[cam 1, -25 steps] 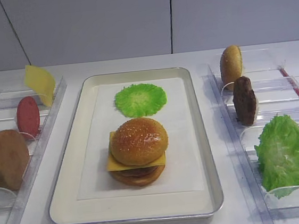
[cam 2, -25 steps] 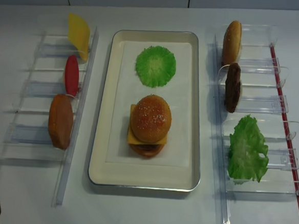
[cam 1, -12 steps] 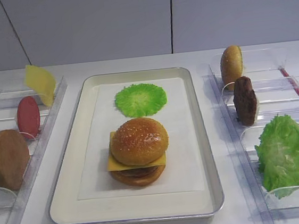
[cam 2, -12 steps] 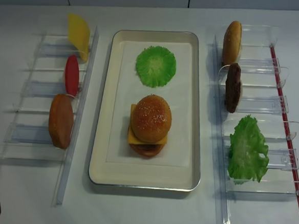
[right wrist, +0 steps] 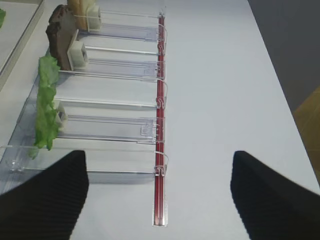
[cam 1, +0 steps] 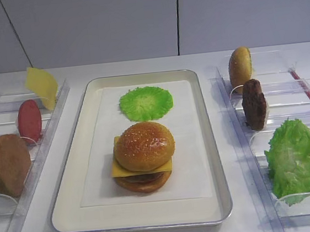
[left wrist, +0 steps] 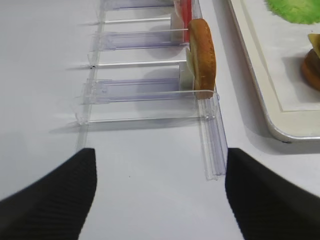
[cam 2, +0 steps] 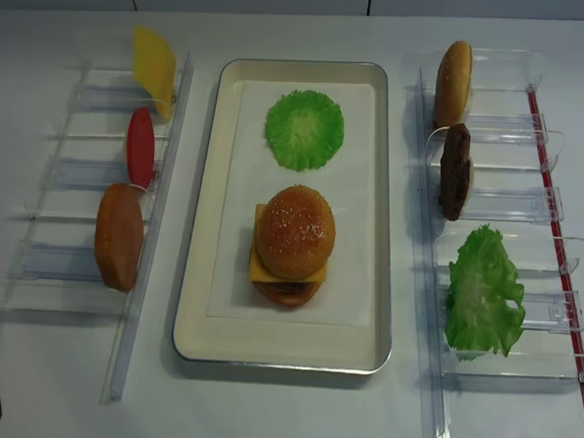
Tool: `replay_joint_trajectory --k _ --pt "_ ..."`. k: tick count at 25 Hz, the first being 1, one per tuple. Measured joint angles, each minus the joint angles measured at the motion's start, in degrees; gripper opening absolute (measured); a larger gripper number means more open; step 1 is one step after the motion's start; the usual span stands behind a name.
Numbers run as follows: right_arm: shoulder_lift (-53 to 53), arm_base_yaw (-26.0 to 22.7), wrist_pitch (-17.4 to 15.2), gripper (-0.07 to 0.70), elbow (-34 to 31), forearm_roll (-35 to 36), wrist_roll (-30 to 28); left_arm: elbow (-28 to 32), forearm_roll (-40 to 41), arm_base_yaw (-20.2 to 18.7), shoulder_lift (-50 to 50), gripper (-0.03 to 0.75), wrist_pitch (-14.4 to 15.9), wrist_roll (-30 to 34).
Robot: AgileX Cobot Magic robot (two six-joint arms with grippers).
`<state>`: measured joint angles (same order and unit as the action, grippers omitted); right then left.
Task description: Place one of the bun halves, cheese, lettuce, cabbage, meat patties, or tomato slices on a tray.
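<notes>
Near the tray's [cam 1: 87,156] front edge a sesame-seeded bun top [cam 1: 144,146] caps cheese [cam 1: 122,170] and a mostly hidden patty [cam 1: 142,178]; both grippers' jaws stand spread.

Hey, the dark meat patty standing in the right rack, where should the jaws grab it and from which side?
Grip the meat patty across its two flat faces near the top edge, coming straight down from above. It stands on edge in the clear rack, so its upper rim is exposed while the holder covers its base.
</notes>
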<state>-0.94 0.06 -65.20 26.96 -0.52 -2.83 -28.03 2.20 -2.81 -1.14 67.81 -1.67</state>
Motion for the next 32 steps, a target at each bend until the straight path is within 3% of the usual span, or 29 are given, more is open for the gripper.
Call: replay_joint_trajectory --k 32 --pt "0.0 0.0 0.0 0.588 0.0 -0.4 0.4 0.0 0.0 0.0 0.0 0.493 0.0 0.0"
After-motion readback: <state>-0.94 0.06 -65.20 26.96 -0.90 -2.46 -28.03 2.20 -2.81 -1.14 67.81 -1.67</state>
